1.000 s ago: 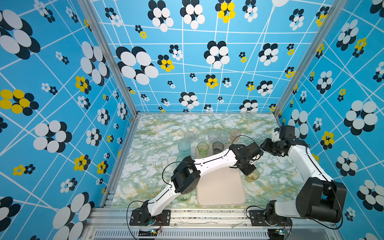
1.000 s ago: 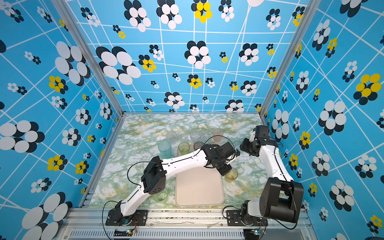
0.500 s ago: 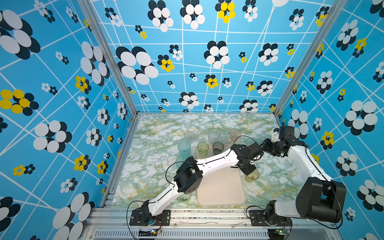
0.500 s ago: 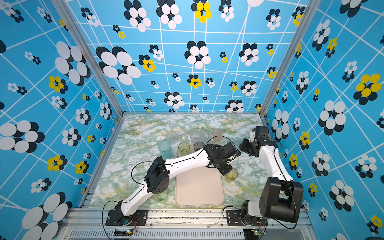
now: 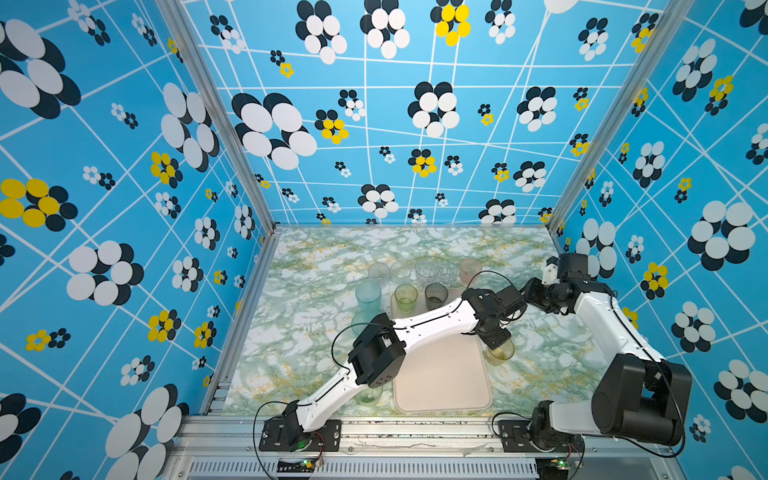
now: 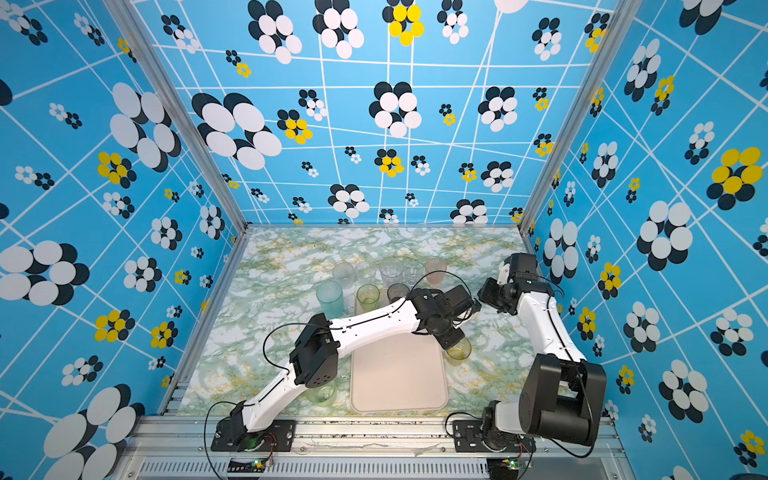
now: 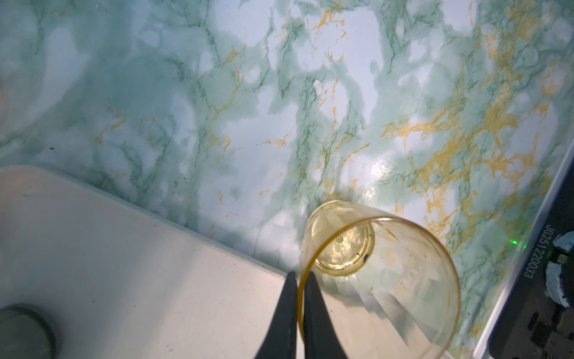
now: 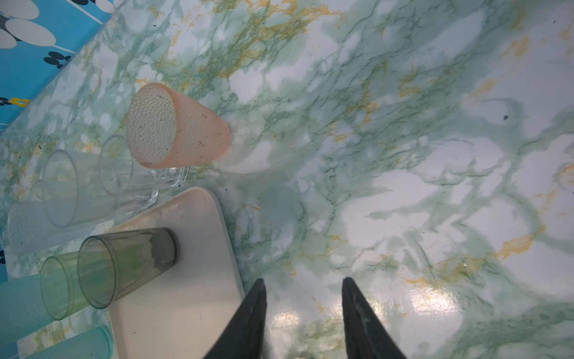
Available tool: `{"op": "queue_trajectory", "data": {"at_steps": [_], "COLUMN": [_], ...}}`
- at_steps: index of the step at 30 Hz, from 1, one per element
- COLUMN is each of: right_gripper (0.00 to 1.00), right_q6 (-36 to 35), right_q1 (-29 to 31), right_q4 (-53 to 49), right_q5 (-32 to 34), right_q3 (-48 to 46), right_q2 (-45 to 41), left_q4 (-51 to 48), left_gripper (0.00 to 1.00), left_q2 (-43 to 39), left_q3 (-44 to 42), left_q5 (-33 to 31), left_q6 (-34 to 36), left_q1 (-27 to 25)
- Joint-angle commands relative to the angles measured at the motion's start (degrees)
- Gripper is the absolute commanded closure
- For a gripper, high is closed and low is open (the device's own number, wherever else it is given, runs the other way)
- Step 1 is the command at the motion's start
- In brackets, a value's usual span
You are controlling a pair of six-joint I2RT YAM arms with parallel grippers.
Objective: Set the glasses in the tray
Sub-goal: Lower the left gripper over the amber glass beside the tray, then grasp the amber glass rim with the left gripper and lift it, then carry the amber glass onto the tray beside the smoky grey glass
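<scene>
My left gripper (image 7: 300, 275) is shut on the rim of an amber glass (image 7: 372, 279), one finger inside and one outside. That glass (image 5: 500, 353) stands on the marble just off the right edge of the cream tray (image 5: 440, 382). A green glass (image 5: 405, 297) and a grey glass (image 5: 436, 296) stand on the tray's far end. A teal glass (image 5: 368, 295) stands to the left of the tray's far left corner, and several clear glasses (image 5: 426, 272) and a pink glass (image 5: 470, 270) stand behind the tray. My right gripper (image 8: 303, 279) hangs open over bare marble beside the tray's far right corner.
A pale green glass (image 5: 368, 395) stands by the tray's near left corner, partly under my left arm's elbow (image 5: 376, 357). That arm reaches diagonally across the tray. Patterned blue walls close in the marble table (image 5: 316, 299) on three sides.
My left gripper's fingers have closed onto the amber glass's rim. The left arm has shifted only slightly. The right arm has stayed in place.
</scene>
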Motion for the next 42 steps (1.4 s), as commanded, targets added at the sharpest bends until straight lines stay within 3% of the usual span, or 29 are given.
{"op": "queue_trajectory", "data": {"at_steps": [1,12,23,32,42], "right_gripper": [0.58,0.58,0.58,0.59,0.6], "right_q6": [-0.6,-0.7,-0.7,-0.7,-0.7], "right_q1": [-0.2,-0.2,-0.2,-0.2,-0.2], "right_q4": [0.4,0.4,0.2,0.4,0.4], "right_q5": [-1.1,-1.3,-1.3,-1.9,-2.0], "right_q3": [-0.7,-0.9,-0.7,-0.5,0.0], "right_q2": [0.3,-0.3,-0.2,0.4,1.6], "left_q4": [-0.7,0.0,2.4,3.9,3.6], "left_gripper": [0.93,0.95,0.95,0.95,0.95], "left_q2": [0.1,-4.6,-10.6,-9.1,-4.8], "left_q3": [1.5,0.7,-6.2,-6.3,-2.5], "left_q5": [-1.5,-1.8,-3.9,-5.3,-4.7], "left_q6": [1.5,2.6,3.4,5.4,6.9], "left_q1": [-0.2,1.4,7.7,13.2,15.6]}}
